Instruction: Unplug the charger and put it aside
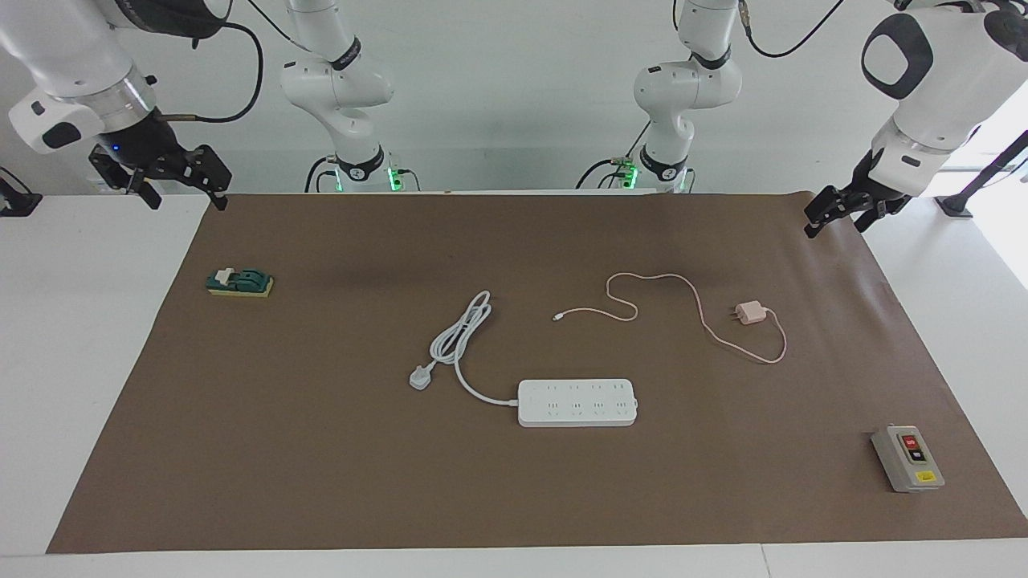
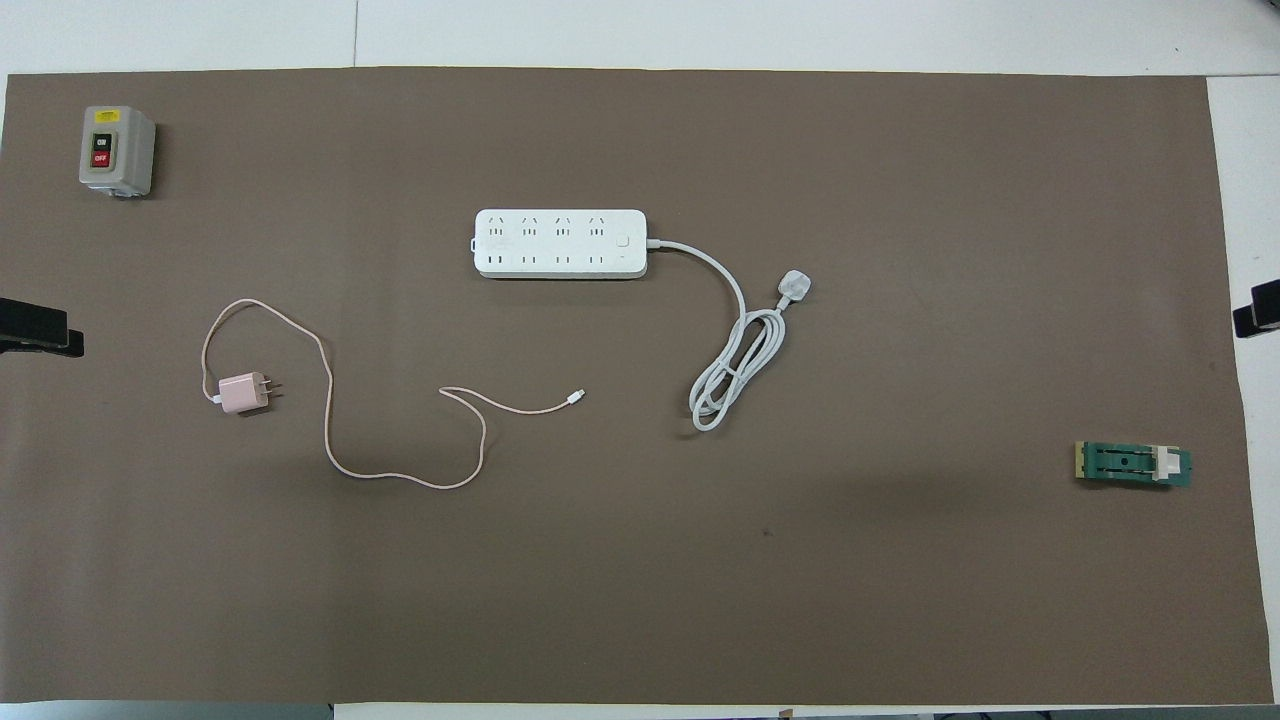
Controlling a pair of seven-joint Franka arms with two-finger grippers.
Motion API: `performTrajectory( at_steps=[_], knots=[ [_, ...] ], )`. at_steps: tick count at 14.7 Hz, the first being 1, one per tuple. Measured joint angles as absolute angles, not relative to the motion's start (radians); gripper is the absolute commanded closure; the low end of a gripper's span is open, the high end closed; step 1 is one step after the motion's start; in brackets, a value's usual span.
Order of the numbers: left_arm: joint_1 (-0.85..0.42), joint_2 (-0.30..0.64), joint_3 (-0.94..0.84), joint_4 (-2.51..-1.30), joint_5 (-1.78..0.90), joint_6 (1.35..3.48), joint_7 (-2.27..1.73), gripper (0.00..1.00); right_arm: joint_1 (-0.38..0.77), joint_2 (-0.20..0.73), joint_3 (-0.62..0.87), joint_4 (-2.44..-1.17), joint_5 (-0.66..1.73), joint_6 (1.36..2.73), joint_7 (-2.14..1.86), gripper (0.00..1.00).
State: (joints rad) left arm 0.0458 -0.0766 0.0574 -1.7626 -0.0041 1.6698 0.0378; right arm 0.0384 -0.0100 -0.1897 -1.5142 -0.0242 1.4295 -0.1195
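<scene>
The pale pink charger (image 1: pixel 752 312) lies loose on the brown mat (image 1: pixel 321 449), not in any socket. It sits toward the left arm's end and nearer to the robots than the white power strip (image 1: pixel 577 402). Its thin pink cable (image 1: pixel 642 277) loops across the mat toward the middle. In the overhead view the charger (image 2: pixel 243 393) and the power strip (image 2: pixel 560 243) lie well apart. My left gripper (image 1: pixel 837 225) hangs open and empty by the middle of the mat's edge at its own end. My right gripper (image 1: pixel 183 201) hangs open and empty by the middle of the mat's edge at its end.
The strip's thick white cord and three-pin plug (image 1: pixel 421 376) lie coiled beside it, toward the right arm's end. A grey on/off switch box (image 1: pixel 907 457) stands farthest from the robots at the left arm's end. A green knife switch (image 1: pixel 239 282) lies at the right arm's end.
</scene>
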Motion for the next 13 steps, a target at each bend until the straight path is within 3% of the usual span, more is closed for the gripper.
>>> performTrajectory(
  at_steps=[3,13],
  knots=[
    [0.044,-0.073,0.044,-1.727,-0.005,1.646,0.025,0.0,0.02,-0.048,-0.16,-1.573,-0.041,1.438,-0.12,0.0],
    [-0.006,-0.04,0.031,-1.695,-0.025,1.586,0.021,0.0,-0.029,-0.048,-0.096,-1.584,-0.064,1.476,-0.115,0.0]
  ],
)
